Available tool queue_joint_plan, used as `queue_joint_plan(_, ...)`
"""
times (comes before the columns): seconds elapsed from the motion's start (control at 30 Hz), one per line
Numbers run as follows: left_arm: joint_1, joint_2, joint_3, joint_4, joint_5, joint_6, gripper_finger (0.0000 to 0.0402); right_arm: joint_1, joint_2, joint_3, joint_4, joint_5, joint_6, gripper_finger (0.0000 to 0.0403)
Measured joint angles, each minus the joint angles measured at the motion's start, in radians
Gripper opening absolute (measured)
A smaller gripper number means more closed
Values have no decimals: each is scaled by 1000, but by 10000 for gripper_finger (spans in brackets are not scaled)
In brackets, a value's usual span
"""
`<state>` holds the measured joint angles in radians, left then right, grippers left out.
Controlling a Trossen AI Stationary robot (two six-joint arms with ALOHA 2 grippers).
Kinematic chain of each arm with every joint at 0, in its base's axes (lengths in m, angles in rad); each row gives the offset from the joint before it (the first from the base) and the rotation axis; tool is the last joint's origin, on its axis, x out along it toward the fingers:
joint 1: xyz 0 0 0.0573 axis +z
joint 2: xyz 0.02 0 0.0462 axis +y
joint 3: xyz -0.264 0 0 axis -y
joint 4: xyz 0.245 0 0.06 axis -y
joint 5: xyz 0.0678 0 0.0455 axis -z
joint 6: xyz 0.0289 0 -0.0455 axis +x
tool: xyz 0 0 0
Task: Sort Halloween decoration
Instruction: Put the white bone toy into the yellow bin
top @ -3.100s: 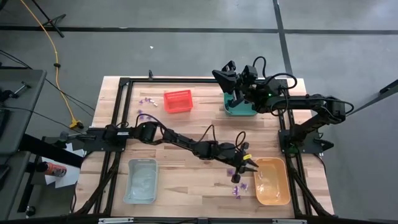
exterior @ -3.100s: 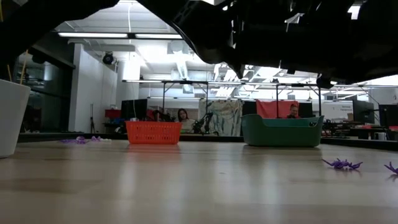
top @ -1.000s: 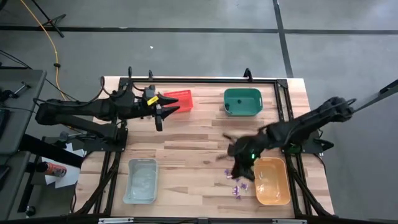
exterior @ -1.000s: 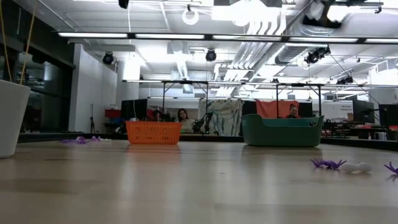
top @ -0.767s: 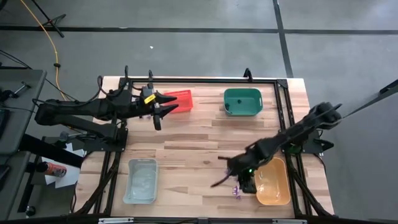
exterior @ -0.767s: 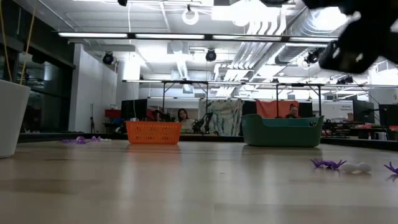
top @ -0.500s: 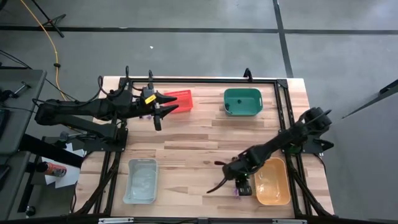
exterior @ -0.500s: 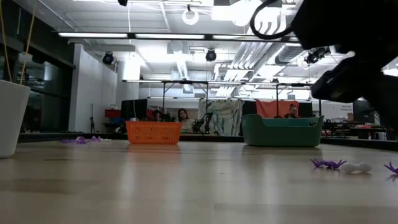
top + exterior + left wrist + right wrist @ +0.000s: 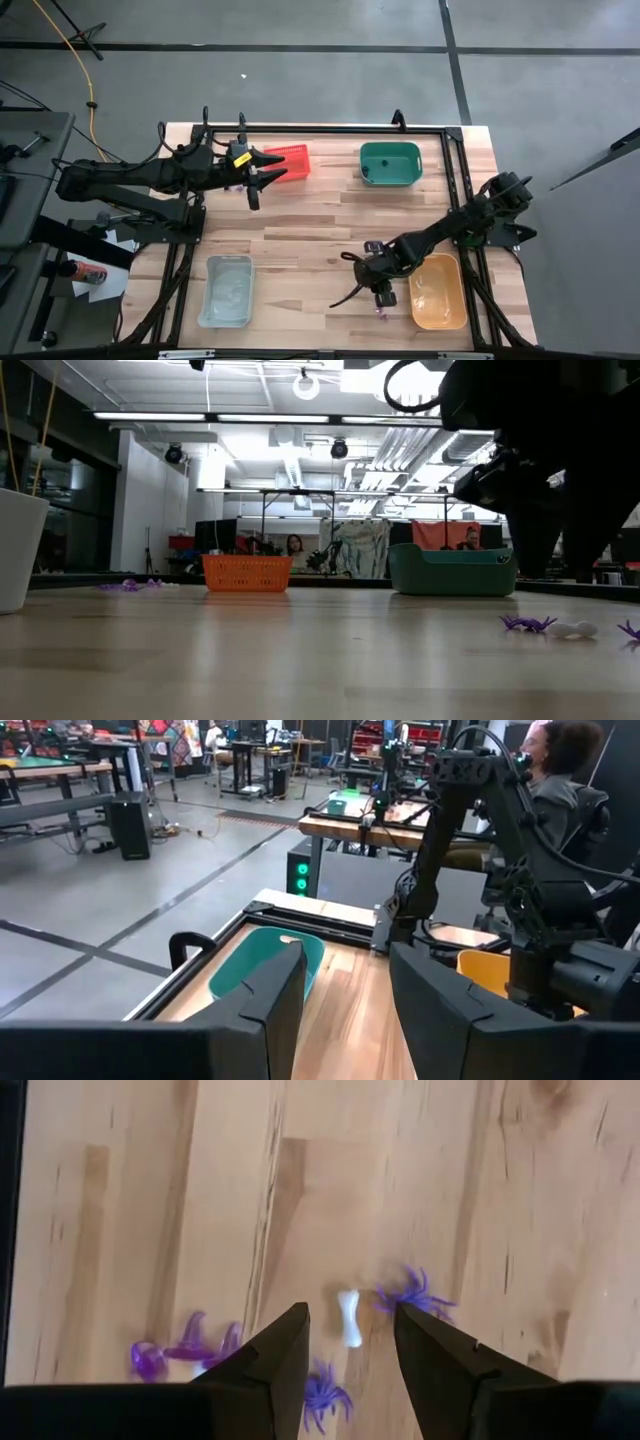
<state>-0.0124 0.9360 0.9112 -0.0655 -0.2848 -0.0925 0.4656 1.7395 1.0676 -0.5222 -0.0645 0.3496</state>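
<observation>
Several tiny purple Halloween trinkets lie flat on the wood left of the orange bin (image 9: 438,292). They include a spider (image 9: 412,1295), a second spider (image 9: 322,1395) and hat shapes (image 9: 185,1350), with a small white bone (image 9: 348,1318) among them. My right gripper (image 9: 350,1345) hovers open just above them, the bone showing beyond its gap. From the low view the spider (image 9: 528,624) and bone (image 9: 575,628) rest on the table. More purple trinkets (image 9: 128,585) lie at the far left. My left gripper (image 9: 268,183) waits open beside the red basket (image 9: 292,158).
A green bin (image 9: 390,163) stands at the far right and a clear bin (image 9: 226,290) at the near left. A black frame (image 9: 320,128) runs round the table's edges. Open wood lies between the bins. People sit in the room beyond the table.
My right arm has swung from the far edge by the green bin toward the near edge. It now stands over the trinkets left of the orange bin and has come into the low view from above. A white bone now lies by the spider.
</observation>
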Motion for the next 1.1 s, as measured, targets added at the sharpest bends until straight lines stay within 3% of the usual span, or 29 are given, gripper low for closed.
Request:
queue_joint_plan(0.23,0,1,0,-26,1,0,136,26,62,0,34,-33,-17,142)
queue_joint_plan(0.47,0,1,0,-25,1,0,136,33,75,0,39,32,5,142)
queue_joint_plan(1.1,0,1,0,-24,1,0,136,53,107,0,25,83,-9,132)
